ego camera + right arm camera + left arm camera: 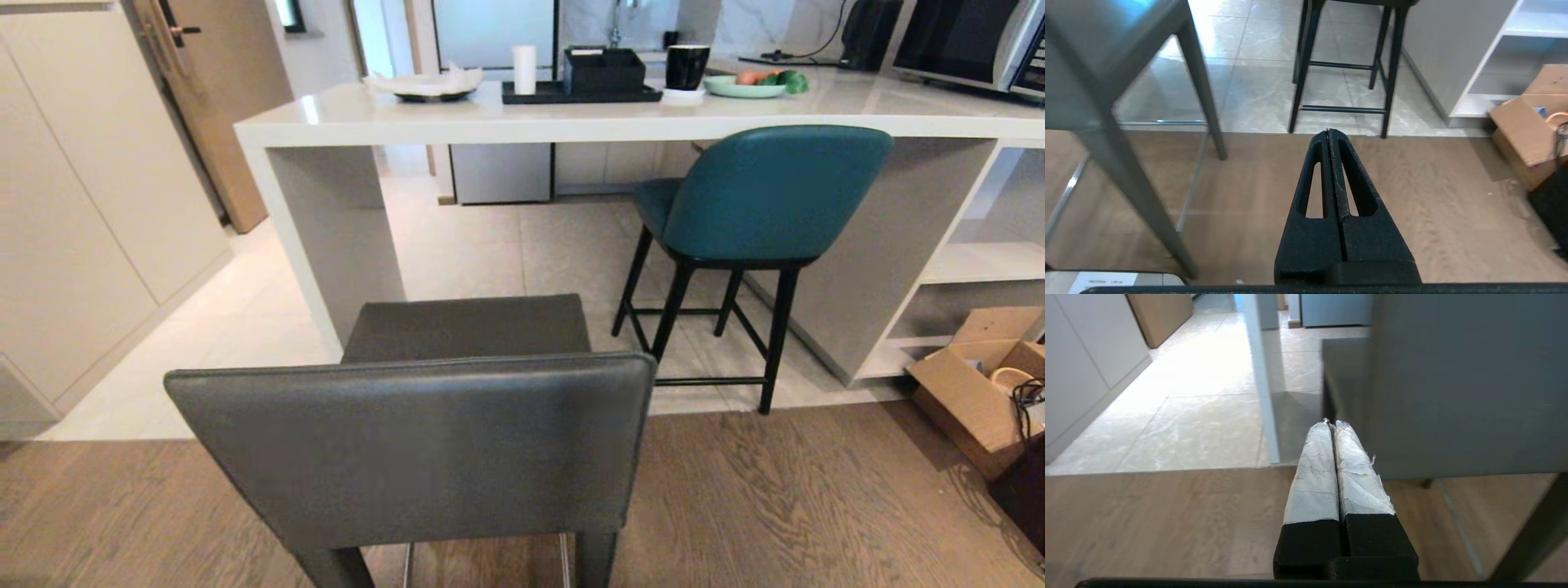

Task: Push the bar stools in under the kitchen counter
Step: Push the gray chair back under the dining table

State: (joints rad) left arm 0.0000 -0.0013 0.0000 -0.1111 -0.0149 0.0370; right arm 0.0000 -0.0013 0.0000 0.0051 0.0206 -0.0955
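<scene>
A dark grey bar stool (416, 441) with a square flat back stands close in front of me on the wood floor, its seat toward the kitchen counter (571, 114). A teal bar stool (767, 192) on thin black legs stands farther right, its seat partly under the counter. Neither arm shows in the head view. My left gripper (1332, 424), white-wrapped, is shut and empty beside the grey stool's back (1461, 384). My right gripper (1329, 131) is shut and empty over the wood floor, right of the grey stool's legs (1202, 90), with the teal stool's legs (1343, 65) ahead.
A thick white side panel (326, 237) holds up the counter's left end; open white shelf cubbies (980, 261) fill its right end. An open cardboard box (980, 384) lies on the floor at the right. A tray, cups, a bowl and a microwave sit on the counter.
</scene>
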